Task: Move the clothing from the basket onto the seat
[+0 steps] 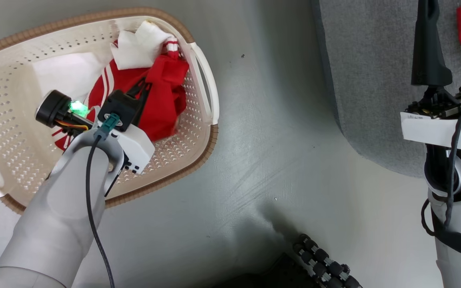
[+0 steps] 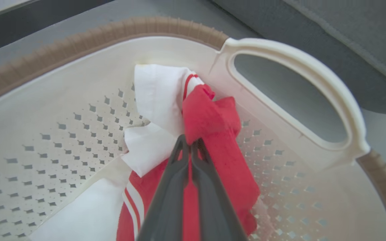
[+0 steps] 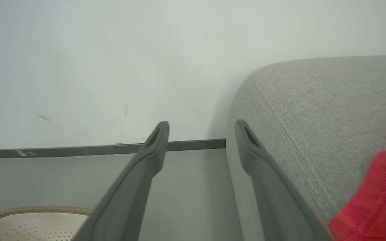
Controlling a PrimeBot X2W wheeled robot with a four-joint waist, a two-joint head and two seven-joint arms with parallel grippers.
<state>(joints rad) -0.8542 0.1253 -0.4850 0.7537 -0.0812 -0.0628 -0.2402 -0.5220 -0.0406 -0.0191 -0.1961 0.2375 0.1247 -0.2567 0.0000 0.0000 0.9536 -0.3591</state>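
Head view, item one: left claw (image 1: 145, 83), clenched on a fold of the clothing (image 1: 166, 96) inside the basket (image 1: 210, 138), upper left of the frame. Left wrist view confirms it: fingertips (image 2: 182, 147) pressed together, red fabric pinched at their tips, close to the handle-side wall. Bundle's long axis runs lower left to upper right.

Item two: seat (image 1: 370, 80), upper right, well apart from the basket across bare floor (image 1: 278, 152). Expect your carry to run rightward; lift clear of the rim first.

Item three: right claw (image 3: 201, 125), fingers spread, grasping nothing, just beside the seat's rounded edge, where a red garment (image 3: 380, 201) already lies.
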